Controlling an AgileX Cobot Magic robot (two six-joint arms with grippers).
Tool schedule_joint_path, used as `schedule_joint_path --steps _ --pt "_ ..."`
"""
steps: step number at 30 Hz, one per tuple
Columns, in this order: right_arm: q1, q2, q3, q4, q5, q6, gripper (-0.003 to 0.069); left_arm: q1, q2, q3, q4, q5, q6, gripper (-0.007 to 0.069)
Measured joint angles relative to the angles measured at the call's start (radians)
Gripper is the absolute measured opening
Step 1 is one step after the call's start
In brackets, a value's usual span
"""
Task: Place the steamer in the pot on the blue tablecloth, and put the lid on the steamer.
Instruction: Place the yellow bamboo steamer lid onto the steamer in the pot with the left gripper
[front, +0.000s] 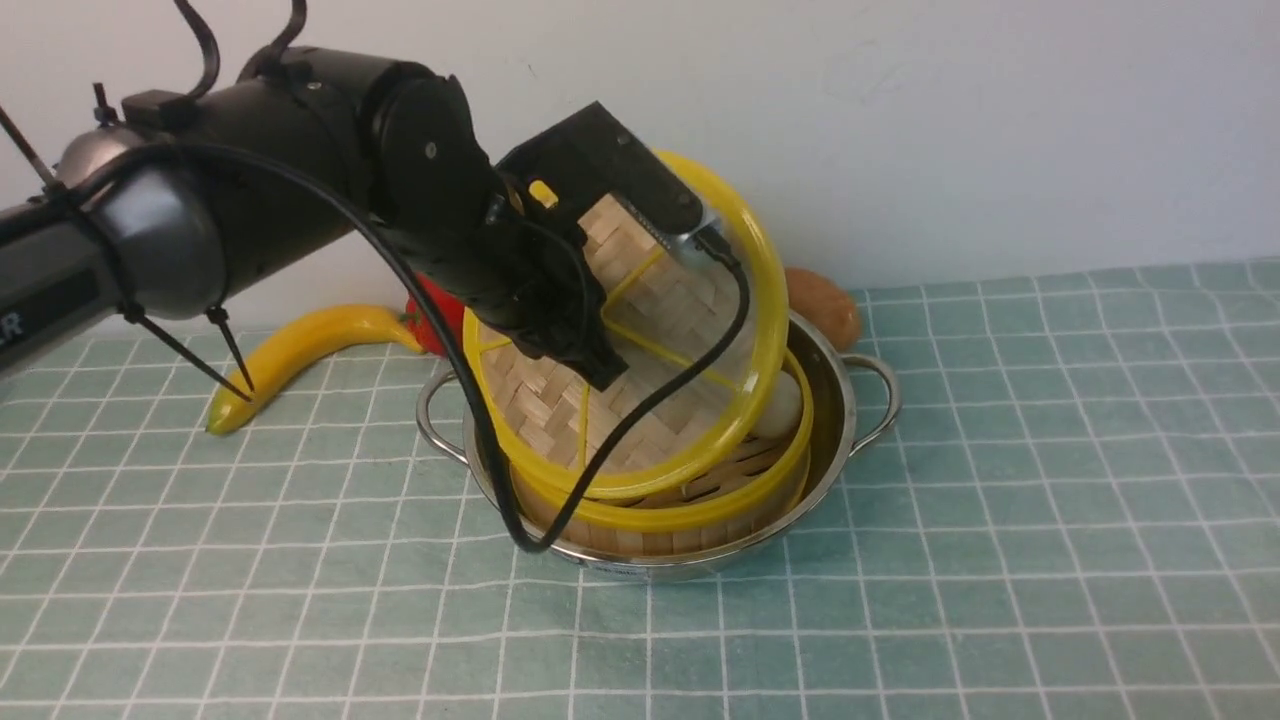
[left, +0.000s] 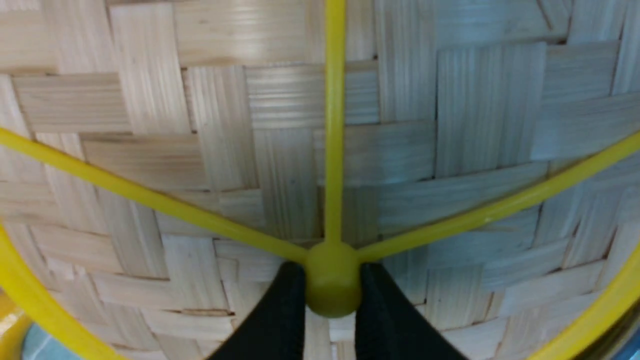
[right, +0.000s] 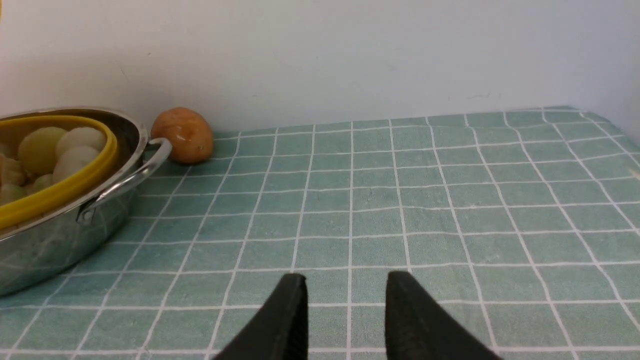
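Your left jaws (left: 332, 285) grip the hub of the tilted lid (front: 640, 400); the steamer (front: 690, 515) lies directly beneath. Level the lid, then lower.

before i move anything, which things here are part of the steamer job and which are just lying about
Part of the job:
- steamer
- pot
- lid, gripped by the left gripper
- blue tablecloth, under the pot

Just lying about:
- banana
- red item beside it, mostly hidden
- brown roundish item behind the pot
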Motion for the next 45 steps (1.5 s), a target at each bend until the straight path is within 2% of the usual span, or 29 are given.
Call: schedule_joint_path --steps 4,9,12,22,28,45 --pt "0.000 0.000 0.000 0.000 0.000 0.000 0.0240 0.000 -0.025 -0.040 0.000 0.067 -0.016 0.0116" --pt "0.000 0.000 0.000 0.000 0.000 0.000 0.0240 0.000 -0.048 -0.084 0.000 0.276 -0.036 0.0116" --pt "0.000 0.000 0.000 0.000 0.000 0.000 0.0240 0.000 -0.037 -0.084 0.000 0.314 -0.033 0.0116" --pt "0.000 0.000 0.000 0.000 0.000 0.000 0.0240 0.000 0.066 -0.084 -0.056 0.154 0.137 0.0116" --pt "0.000 0.000 0.000 0.000 0.000 0.000 0.0240 0.000 0.083 -0.084 -0.061 0.075 0.161 0.0116" --pt "0.000 0.000 0.000 0.000 0.000 0.000 0.0240 0.000 0.128 -0.084 -0.061 0.041 0.179 0.0116"
